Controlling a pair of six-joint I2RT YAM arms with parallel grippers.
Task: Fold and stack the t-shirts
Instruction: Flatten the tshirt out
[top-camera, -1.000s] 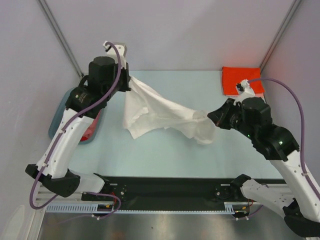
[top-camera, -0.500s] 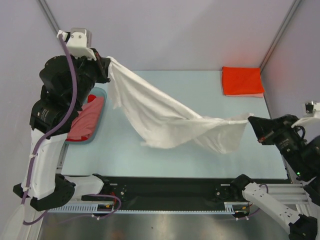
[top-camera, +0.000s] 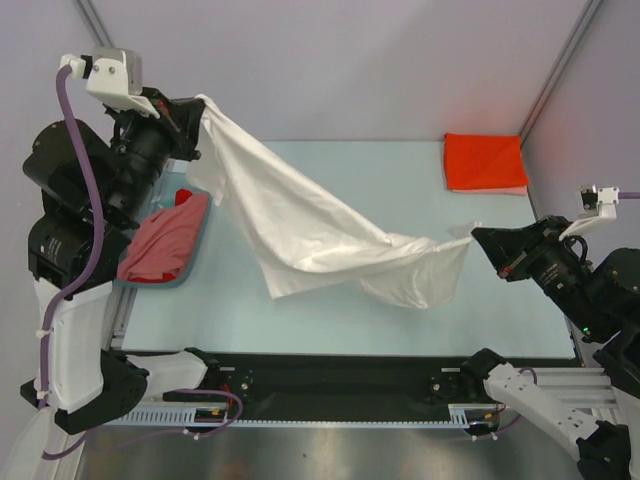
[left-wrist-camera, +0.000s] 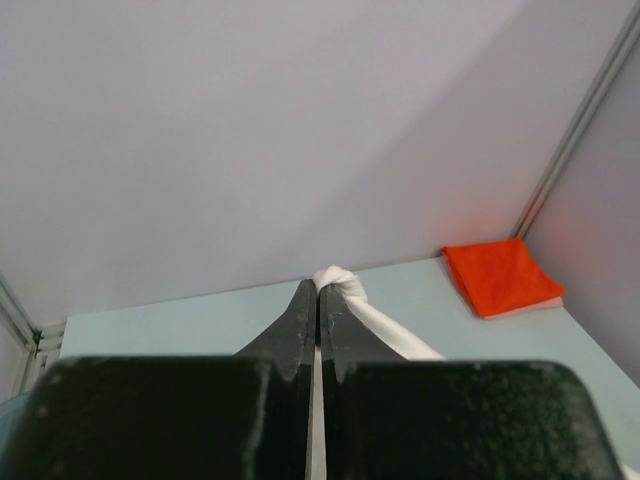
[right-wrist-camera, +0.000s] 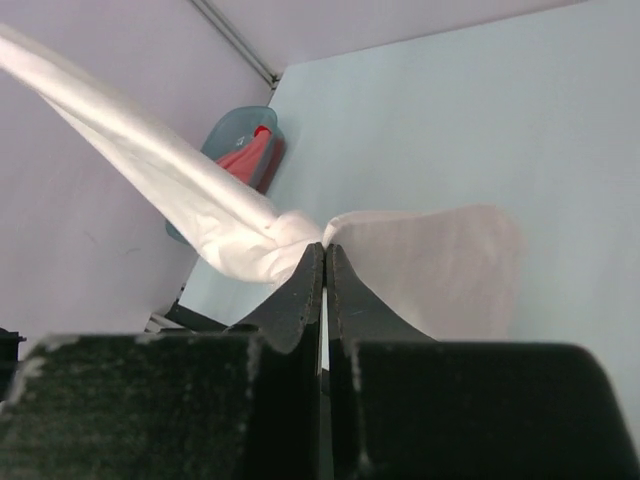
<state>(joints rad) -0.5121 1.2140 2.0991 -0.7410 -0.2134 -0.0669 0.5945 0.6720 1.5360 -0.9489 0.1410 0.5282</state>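
Now slung between both arms, sagging in soft creased folds above table (top-camera: 400, 180): white t-shirt (top-camera: 310, 230). Pinched at opposite ends by left gripper (top-camera: 200, 115) and right gripper (top-camera: 477, 238), jaws closed. Back right: flat folded orange-red t-shirt (top-camera: 484, 162). Left: crumpled pink t-shirt (top-camera: 165, 240) in rounded plastic basin (right-wrist-camera: 238, 125).

The left gripper (top-camera: 197, 112) has shifted from upper centre-left to the upper left of the frame. The right gripper (top-camera: 476, 237) has withdrawn from mid-frame toward the right edge. The white t-shirt (top-camera: 300, 225), previously bunched between them, now spans a long diagonal. The orange-red t-shirt (top-camera: 485, 162) and salmon-pink t-shirt (top-camera: 165, 240) are no longer overlapped by arms.
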